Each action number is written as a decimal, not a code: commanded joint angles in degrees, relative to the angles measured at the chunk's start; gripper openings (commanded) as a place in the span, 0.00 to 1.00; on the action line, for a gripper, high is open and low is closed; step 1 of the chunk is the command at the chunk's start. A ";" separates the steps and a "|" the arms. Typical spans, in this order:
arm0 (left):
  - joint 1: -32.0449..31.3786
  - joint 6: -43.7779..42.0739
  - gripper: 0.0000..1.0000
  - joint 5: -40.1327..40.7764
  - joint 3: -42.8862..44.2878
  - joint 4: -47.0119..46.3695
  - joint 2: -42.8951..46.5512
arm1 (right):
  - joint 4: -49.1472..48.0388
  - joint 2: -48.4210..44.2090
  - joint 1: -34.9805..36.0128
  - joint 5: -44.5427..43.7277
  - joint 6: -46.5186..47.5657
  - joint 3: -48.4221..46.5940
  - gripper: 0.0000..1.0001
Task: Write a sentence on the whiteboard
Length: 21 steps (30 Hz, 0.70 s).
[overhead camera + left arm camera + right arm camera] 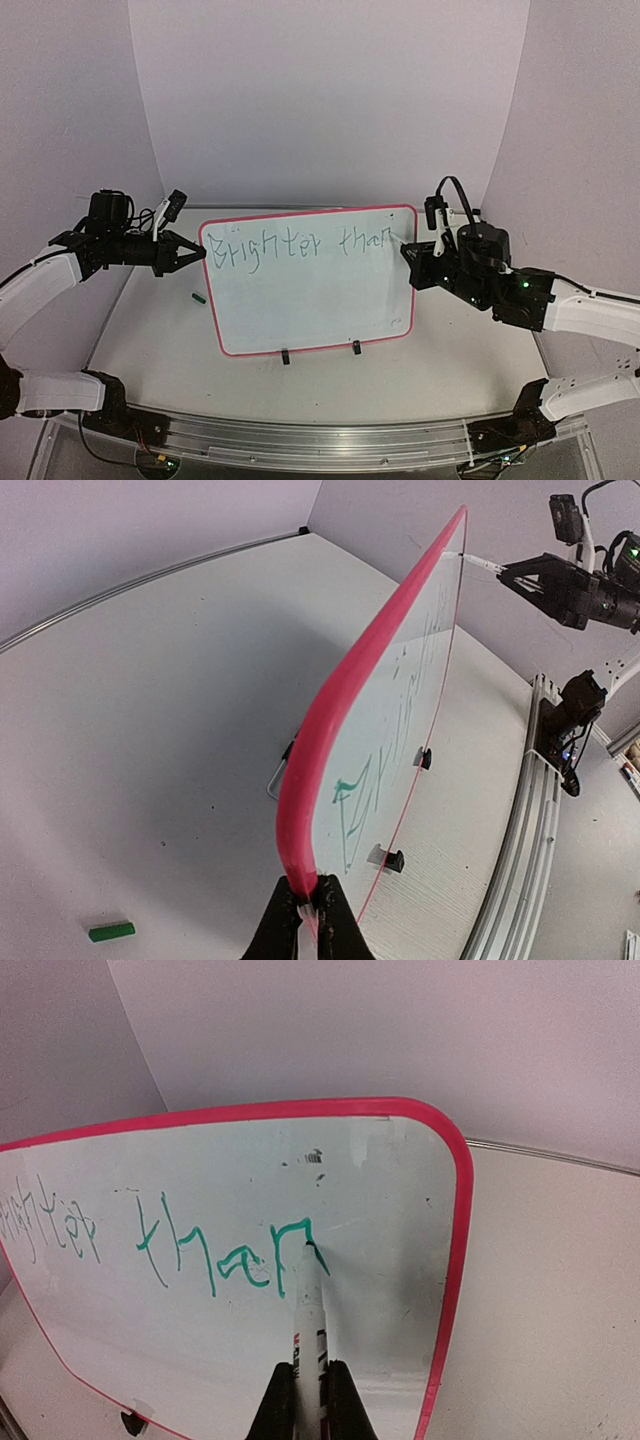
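Note:
The whiteboard (310,300) stands tilted on the table, red-pink frame, two black clips on its lower edge. Green letters (300,245) read "Brighter than" along its top; the sentence's second line does not show. My left gripper (190,252) is shut on the board's upper left corner; in the left wrist view its jaws pinch the red frame (305,820). My right gripper (408,256) is shut on a white marker (309,1320). The marker's tip touches the board at the last stroke of the "n" in "than" (235,1255).
A small green marker cap (199,296) lies on the table left of the board, also in the left wrist view (110,931). A metal rail (320,435) runs along the near table edge. White backdrop walls enclose the back and sides.

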<state>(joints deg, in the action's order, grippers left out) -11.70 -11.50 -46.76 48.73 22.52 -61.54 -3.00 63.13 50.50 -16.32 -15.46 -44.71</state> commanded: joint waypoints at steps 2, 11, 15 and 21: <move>-1.83 -1.98 0.00 1.53 -0.13 4.46 -1.35 | -1.49 0.86 -0.13 -2.05 0.78 -2.28 0.00; -1.79 -2.00 0.00 1.57 -0.21 4.46 -1.37 | -1.15 -0.57 -0.09 -1.64 -1.74 0.24 0.00; -1.81 -2.00 0.00 1.57 -0.16 4.46 -1.48 | -0.69 -1.41 -0.09 -1.03 -3.33 1.73 0.00; -1.81 -1.96 0.00 1.48 -0.16 4.49 -1.43 | -0.14 -2.10 -0.13 -0.40 -5.06 3.35 0.00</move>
<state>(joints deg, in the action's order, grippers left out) -11.73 -11.48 -46.76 48.73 22.50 -61.54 -3.09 62.08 50.50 -16.74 -18.42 -42.26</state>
